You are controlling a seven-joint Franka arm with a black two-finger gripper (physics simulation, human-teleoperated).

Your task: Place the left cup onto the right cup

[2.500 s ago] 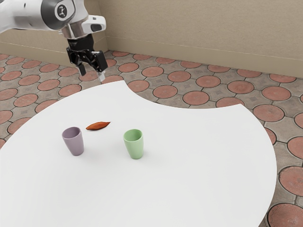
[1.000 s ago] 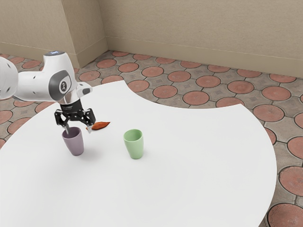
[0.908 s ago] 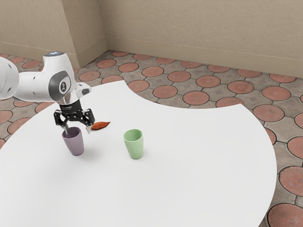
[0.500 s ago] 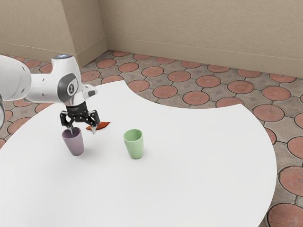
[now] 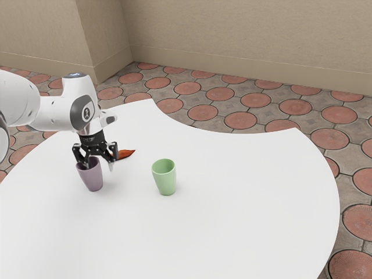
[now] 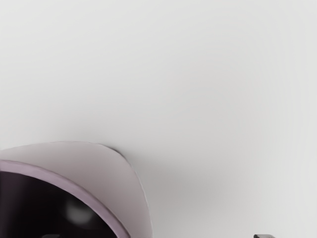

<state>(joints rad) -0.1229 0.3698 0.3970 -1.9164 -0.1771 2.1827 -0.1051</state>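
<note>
Lowered since half a second ago, the fingers stand spread, unclamped, astride the right rim of the purple cup; the green cup stands apart on the desk.

White table carries a purple cup upright right under the jaws, a green cup upright well off to their side, a reddish leaf-shaped scrap lying flat just beyond them

Two cups: a purple cup at the frame's left and a green cup near its middle. One reddish leaf-shaped thing. One white table.
</note>
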